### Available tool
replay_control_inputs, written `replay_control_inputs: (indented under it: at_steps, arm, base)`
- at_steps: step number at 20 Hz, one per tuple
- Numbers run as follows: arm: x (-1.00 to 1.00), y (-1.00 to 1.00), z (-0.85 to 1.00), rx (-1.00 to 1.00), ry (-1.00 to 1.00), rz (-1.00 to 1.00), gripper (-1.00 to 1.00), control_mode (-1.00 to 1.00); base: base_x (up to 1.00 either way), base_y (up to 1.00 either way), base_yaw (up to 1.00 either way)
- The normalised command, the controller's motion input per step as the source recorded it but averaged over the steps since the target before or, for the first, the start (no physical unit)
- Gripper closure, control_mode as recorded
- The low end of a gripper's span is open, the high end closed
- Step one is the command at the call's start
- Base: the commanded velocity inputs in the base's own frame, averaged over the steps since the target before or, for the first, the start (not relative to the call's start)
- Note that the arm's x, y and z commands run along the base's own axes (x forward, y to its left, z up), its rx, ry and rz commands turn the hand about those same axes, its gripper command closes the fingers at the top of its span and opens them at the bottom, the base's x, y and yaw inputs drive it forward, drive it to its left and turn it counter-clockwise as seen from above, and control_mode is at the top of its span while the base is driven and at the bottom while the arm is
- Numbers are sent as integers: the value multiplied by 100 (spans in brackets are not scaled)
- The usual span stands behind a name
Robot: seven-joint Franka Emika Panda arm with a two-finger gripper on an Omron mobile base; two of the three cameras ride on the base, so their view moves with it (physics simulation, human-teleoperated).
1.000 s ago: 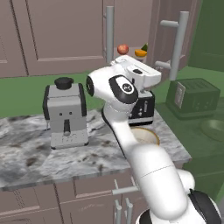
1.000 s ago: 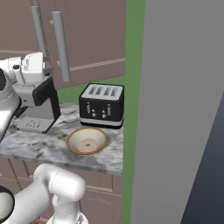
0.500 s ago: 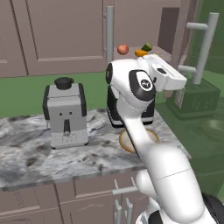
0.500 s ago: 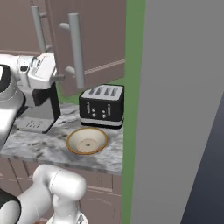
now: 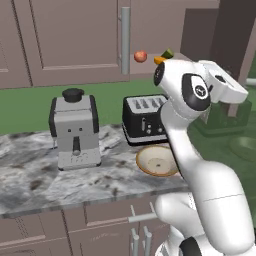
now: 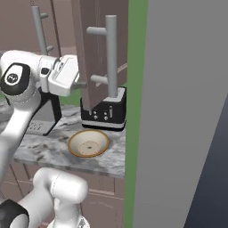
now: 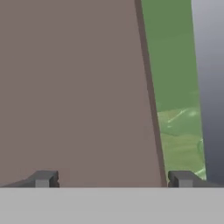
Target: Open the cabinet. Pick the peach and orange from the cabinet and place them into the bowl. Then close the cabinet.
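The right door [image 6: 95, 53] of the cabinet is standing swung out over the toaster [image 5: 145, 119], its bar handle [image 6: 111, 53] facing the right base camera. The gripper [image 7: 113, 178] is sitting wide, holding nothing, with the door's inner face close ahead and the door edge between its tips. The peach [image 5: 141, 56] is resting on the shelf just right of the left door's handle [image 5: 125, 37], with the orange [image 5: 160, 60] a little further right and a green fruit [image 5: 168, 53] touching it. The bowl [image 5: 157, 160] is lying on the counter just in front of the toaster, beside the coffee machine [image 5: 75, 129]. My judgement: the open door is crowding the wrist, so a reach for the peach is risking a knock that swings the door back or rolls the fruit off the shelf; the orange may be mistaken for its green neighbour
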Motion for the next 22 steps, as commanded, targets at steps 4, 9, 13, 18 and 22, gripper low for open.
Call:
replay_control_inputs:
  at_steps: [4,9,13,18,22]
  arm:
    - [-6,2,-1,0,0,0,-100,-100]
    - [-78,90,-16,-8,0,13,-100,-100]
    - [-68,99,-1,-9,0,33,-100,-100]
    - [-40,84,0,-10,0,42,-100,-100]
    - [-1,46,7,-5,-4,32,-100,-100]
  base:
    - [0,0,0]
    - [0,0,0]
    - [0,0,0]
    - [0,0,0]
    - [0,0,0]
